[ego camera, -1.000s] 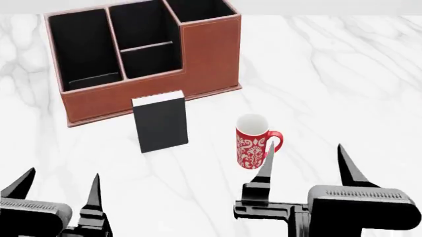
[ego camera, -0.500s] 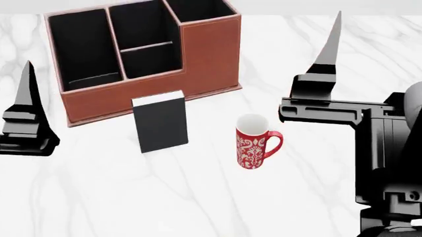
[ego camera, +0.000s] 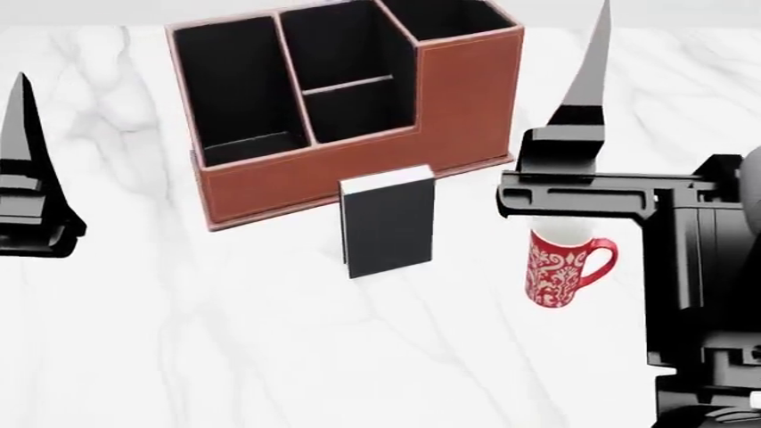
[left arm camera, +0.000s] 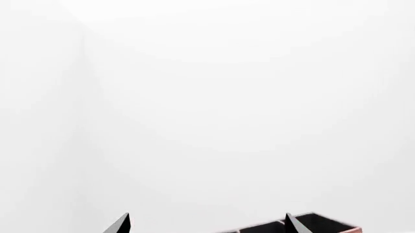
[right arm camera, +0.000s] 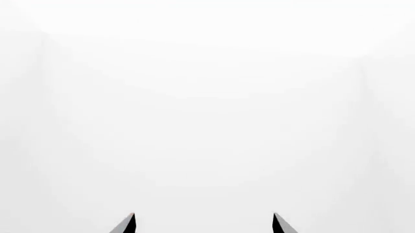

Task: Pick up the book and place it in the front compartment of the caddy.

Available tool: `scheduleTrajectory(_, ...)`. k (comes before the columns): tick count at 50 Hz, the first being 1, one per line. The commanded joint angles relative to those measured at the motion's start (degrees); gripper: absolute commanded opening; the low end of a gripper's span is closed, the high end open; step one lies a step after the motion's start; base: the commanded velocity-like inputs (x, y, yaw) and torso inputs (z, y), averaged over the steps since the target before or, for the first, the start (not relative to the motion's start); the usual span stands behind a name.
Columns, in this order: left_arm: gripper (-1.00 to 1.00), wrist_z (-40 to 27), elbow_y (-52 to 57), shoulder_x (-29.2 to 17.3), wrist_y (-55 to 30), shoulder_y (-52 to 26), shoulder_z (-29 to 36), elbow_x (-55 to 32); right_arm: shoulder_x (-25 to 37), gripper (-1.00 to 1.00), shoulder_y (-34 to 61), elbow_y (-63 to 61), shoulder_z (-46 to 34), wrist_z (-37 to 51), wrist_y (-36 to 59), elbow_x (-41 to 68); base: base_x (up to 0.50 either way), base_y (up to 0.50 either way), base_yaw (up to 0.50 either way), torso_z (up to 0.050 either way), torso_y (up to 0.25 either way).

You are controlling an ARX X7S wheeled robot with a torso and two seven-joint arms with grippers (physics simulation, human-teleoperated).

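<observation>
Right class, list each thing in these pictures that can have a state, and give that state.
book: upright on the table, in front of the caddy, not held
caddy: upright, visible cells look empty
mug: upright, handle toward the robot's right
left gripper: open, empty
right gripper: open, empty

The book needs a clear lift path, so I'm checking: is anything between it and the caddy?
Nothing visible. The book stands upright just in front of the caddy, bare marble between them. The mug stands off to the side, toward the right arm.
</observation>
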Motion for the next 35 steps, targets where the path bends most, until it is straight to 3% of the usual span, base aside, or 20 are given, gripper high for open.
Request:
scheduleTrajectory(1, 1.00, 0.5, -0.2, 0.6, 0.9, -0.1, -1.1, 0.2, -0.8, 1.00, -0.5, 0.7, 0.8, -1.6, -0.8, 0.4, 0.00, 0.50, 0.00, 0.000, 0.000)
scheduleTrajectory(21, 1.00, 0.0, -0.7, 0.0, 1.8, 0.8, -0.5, 0.0, -0.4, 1.00, -1.7, 0.9, -0.1, -1.6, -1.8, 0.6, 0.00, 0.50, 0.00, 0.000, 0.000)
scheduleTrajectory(35, 1.00, -0.5, -0.6, -0.4, 1.8, 1.1, 0.0, -0.2, 0.0, 1.00, -1.8, 1.2, -1.1, -1.3, -2.0, 0.3, 0.00, 0.00, 0.00, 0.000, 0.000)
